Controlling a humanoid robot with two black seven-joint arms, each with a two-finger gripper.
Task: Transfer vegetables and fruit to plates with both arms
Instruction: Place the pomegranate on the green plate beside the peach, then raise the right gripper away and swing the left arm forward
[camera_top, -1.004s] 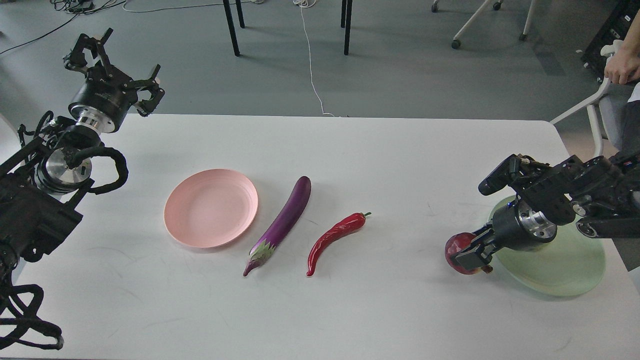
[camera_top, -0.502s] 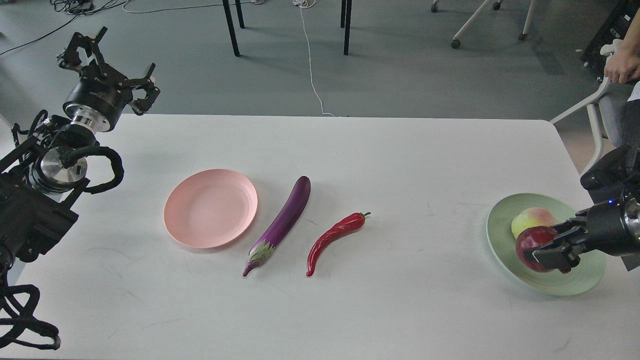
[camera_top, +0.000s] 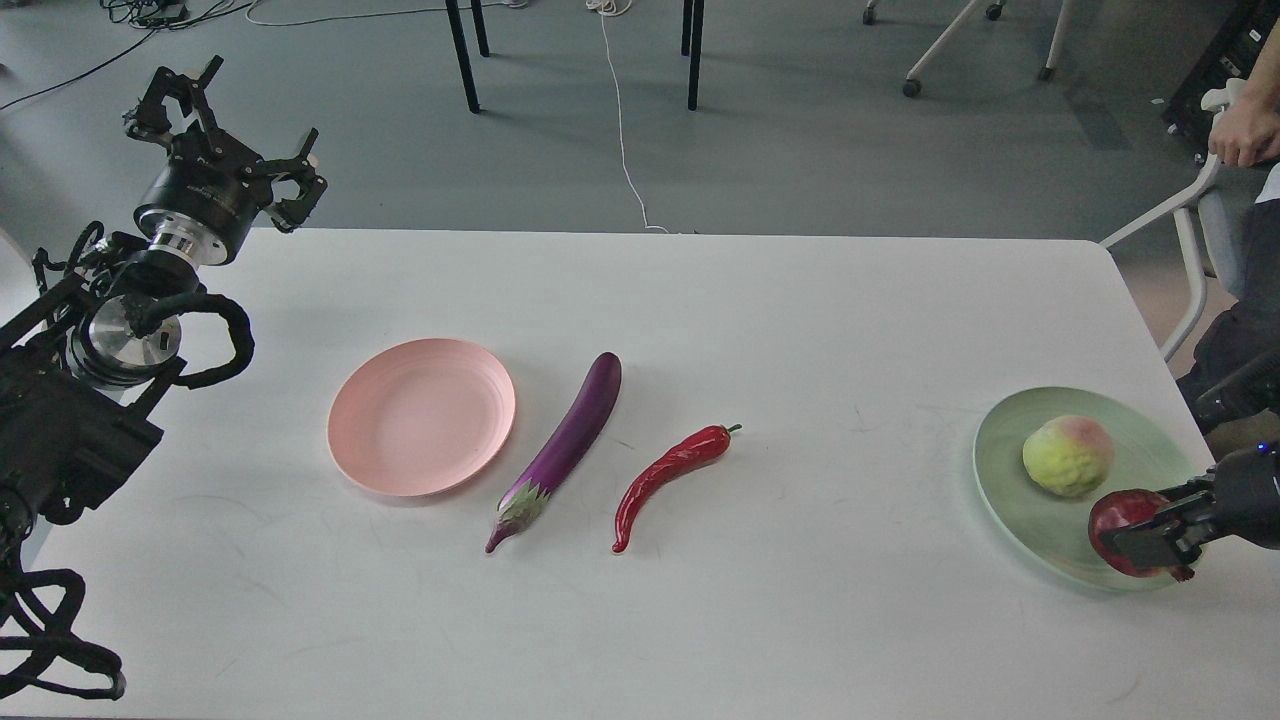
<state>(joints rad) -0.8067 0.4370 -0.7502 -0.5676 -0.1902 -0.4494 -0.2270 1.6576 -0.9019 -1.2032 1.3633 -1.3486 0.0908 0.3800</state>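
I have the pomegranate (camera_top: 1125, 528) clamped in my right gripper (camera_top: 1150, 540), low over the near right part of the mint green plate (camera_top: 1010, 500), close to its rim. To finish this well I'd lower it until the fruit sits on the plate, a touch further in from the edge so it can't roll off, then let go slowly and lift straight up. It should not knock the yellow-green fruit (camera_top: 1068, 456) that lies on the same plate, just beyond and to the left of the pomegranate, with a small gap between them.

My left gripper (camera_top: 225, 140) hangs spread wide and empty above the far left corner of the worktop (camera_top: 800, 320), well apart from everything. The eggplant (camera_top: 562, 448) lies on the worktop just right of the empty pink plate (camera_top: 422, 415), and the red chili pepper (camera_top: 670, 480) is near it, further right. Those two look like the left arm's job, the eggplant being the closer reach
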